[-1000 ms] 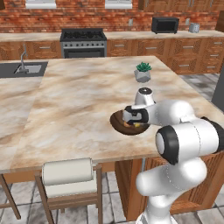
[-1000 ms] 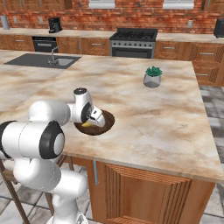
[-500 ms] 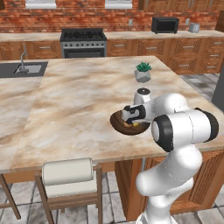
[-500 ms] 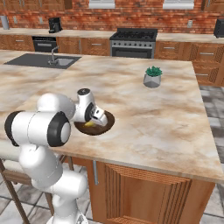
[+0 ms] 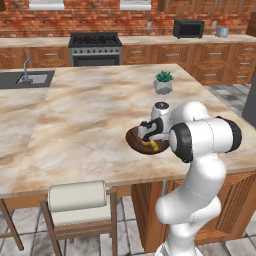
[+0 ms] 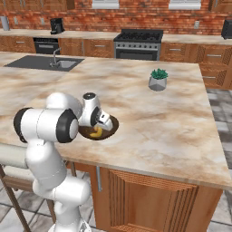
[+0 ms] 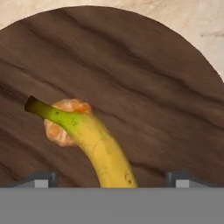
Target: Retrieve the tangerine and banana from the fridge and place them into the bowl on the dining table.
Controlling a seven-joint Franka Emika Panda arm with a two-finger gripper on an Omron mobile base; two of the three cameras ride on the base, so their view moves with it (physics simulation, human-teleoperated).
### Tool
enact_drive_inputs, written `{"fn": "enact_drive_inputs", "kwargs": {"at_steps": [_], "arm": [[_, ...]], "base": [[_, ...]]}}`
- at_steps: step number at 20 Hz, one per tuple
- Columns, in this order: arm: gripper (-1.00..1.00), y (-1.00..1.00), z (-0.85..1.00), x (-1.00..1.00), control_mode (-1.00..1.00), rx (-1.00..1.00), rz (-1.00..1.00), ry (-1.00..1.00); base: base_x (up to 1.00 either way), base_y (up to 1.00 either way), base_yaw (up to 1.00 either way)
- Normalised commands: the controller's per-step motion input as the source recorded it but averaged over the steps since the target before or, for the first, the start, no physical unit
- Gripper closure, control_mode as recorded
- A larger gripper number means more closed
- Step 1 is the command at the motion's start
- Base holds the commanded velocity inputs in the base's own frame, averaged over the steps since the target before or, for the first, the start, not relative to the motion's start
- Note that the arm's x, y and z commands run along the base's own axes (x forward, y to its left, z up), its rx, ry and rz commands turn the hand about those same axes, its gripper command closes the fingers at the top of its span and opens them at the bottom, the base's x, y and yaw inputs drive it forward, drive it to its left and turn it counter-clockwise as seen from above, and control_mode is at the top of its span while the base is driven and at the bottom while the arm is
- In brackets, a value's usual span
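The dark brown wooden bowl (image 7: 144, 87) sits near the front edge of the marbled dining table (image 5: 85, 115). Inside it the yellow banana (image 7: 98, 146) lies partly over the tangerine (image 7: 61, 127), its green stem end pointing away. My gripper (image 7: 110, 179) hovers just above the bowl, open, one fingertip on each side of the banana and neither touching it. From the base views the hand (image 5: 148, 132) hangs over the bowl (image 5: 136, 141), where a bit of banana (image 5: 155, 147) shows. The right base view shows the bowl (image 6: 111, 128), the banana (image 6: 95, 132) and the gripper (image 6: 105, 124). The fridge is out of view.
A small grey potted plant (image 5: 163, 83) (image 6: 158, 79) stands farther back on the table. A white-cushioned chair (image 5: 77, 198) is tucked at the table's near edge. A sink (image 5: 27, 78) and a stove (image 5: 95, 47) lie beyond.
The gripper was shut a second ago and has opened, letting the banana go into the bowl. The arm's elbow has swung slightly.
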Motion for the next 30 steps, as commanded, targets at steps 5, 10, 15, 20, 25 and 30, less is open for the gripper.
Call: {"fn": "enact_drive_inputs", "kwargs": {"at_steps": [5,10,15,20,25,30], "arm": [[-1.0,0.0,0.19,-0.24,-1.0,0.0,0.0,-0.02],[-1.0,0.0,0.87,-0.63,-1.0,0.0,0.0,-0.09],[-1.0,0.0,1.0,-0.82,-1.0,0.0,0.0,-0.11],[-1.0,0.0,1.0,-0.8,-1.0,0.0,0.0,-0.04],[-1.0,-0.01,1.0,-0.97,-1.0,0.0,0.0,-0.01],[-1.0,0.0,0.74,-1.0,-1.0,0.0,0.0,-0.12]], "base": [[0.0,0.0,0.0],[0.0,0.0,0.0],[0.0,0.0,0.0],[0.0,0.0,0.0],[0.0,0.0,0.0],[0.0,0.0,0.0]]}}
